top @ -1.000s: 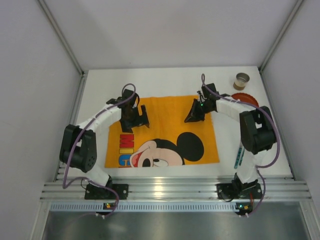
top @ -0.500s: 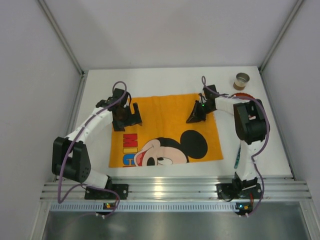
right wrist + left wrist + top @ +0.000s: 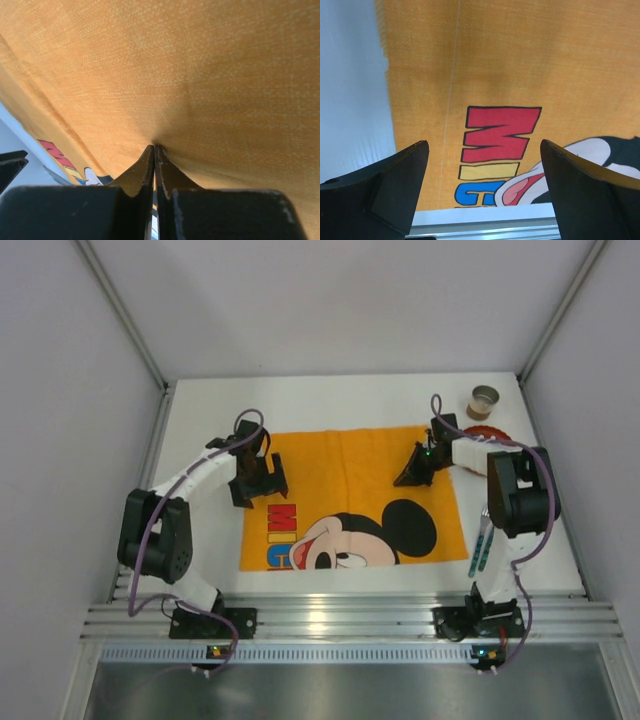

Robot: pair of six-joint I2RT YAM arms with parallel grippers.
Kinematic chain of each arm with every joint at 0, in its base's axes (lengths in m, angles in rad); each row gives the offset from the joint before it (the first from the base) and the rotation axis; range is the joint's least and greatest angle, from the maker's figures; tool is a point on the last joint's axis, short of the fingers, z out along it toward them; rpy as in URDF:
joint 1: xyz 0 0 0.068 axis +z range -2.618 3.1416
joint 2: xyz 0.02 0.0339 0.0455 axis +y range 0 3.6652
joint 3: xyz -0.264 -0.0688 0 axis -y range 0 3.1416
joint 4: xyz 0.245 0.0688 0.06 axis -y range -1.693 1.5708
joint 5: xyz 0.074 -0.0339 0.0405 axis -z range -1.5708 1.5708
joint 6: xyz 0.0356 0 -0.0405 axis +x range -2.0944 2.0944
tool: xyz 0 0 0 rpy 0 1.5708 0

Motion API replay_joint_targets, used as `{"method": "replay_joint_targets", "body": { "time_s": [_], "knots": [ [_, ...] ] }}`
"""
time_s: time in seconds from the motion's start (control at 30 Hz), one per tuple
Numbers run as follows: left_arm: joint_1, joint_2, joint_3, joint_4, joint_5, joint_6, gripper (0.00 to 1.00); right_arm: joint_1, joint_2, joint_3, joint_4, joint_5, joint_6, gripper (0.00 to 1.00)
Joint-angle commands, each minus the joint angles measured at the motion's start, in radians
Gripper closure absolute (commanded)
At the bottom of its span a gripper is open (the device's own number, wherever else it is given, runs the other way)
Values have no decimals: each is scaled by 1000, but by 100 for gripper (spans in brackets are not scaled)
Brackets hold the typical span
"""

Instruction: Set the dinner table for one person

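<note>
The white dinner table [image 3: 330,400] carries the orange Mickey Mouse placemat [image 3: 350,465], lying flat. My right gripper [image 3: 412,473] is over the mat's far right part. In the right wrist view it is shut [image 3: 154,148], pinching a small fold of the orange cloth [image 3: 200,75]. My left gripper [image 3: 256,480] hovers over the mat's left edge. In the left wrist view it is open and empty [image 3: 485,165] above the red, yellow and blue letters [image 3: 501,135], with bare table [image 3: 350,100] to the left.
A small brown cup [image 3: 483,400] stands at the far right corner. A red plate [image 3: 488,436] lies near it, partly behind my right arm. Teal-handled cutlery [image 3: 482,545] lies by the right arm. The aluminium rail [image 3: 350,618] runs along the near edge.
The placemat has slid to the right with my right gripper. My left gripper stays near the mat's left edge, which has moved under it.
</note>
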Motion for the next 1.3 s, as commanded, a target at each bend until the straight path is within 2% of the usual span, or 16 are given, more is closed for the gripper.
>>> {"method": "replay_joint_targets", "body": {
  "time_s": [0.0, 0.23, 0.37, 0.43, 0.47, 0.5, 0.53, 0.57, 0.63, 0.7, 0.73, 0.83, 1.0, 1.07, 1.13, 1.27],
  "knots": [
    [7, 68, 36, 73, 1, 2, 1, -9, -28, -79, -67, 161, -7, 100],
    [7, 258, 78, 114, 7, 5, 1, -11, -75, -90, -89, 134, -27, 100],
    [9, 255, 121, 102, 7, -7, 2, -14, -92, 2, -154, 94, -42, 100],
    [7, 220, 136, 84, 3, -13, 2, -9, -118, 87, -184, 71, -45, 76],
    [7, 206, 165, 67, 0, -16, 2, -9, -152, 126, -228, 65, -51, 58],
    [7, 193, 183, 24, -14, -19, 1, -9, -169, 169, -257, 72, -59, 29],
    [7, 151, 199, 6, -25, -22, 1, -9, -184, 271, -292, 90, -68, 18],
    [7, 128, 228, -14, -26, -25, 2, -9, -200, 328, -369, 144, -92, 1],
    [8, 55, 246, -63, -57, -27, 1, -17, -203, 506, -443, 230, -134, 0],
    [7, 5, 248, -87, -60, -42, 2, -23, -181, 611, -536, 303, -166, 0],
    [7, -46, 230, -100, -56, -50, 1, -21, -172, 693, -562, 422, -195, 0],
    [7, -139, 188, -111, -42, -91, 1, -53, -140, 728, -595, 590, -226, 0],
    [6, -306, 67, -134, 36, -159, 1, -222, -8, 729, -605, 493, -214, 0],
    [4, -357, 17, -155, 56, -170, 1, -241, 53, 745, -615, 480, -237, 2],
    [4, -427, -25, -180, 59, -176, 2, -245, 89, 783, -613, 471, -257, 10],
    [6, -538, -75, -248, 27, -180, 2, -233, 191, 884, -641, 491, -274, 15]
  ]
}}
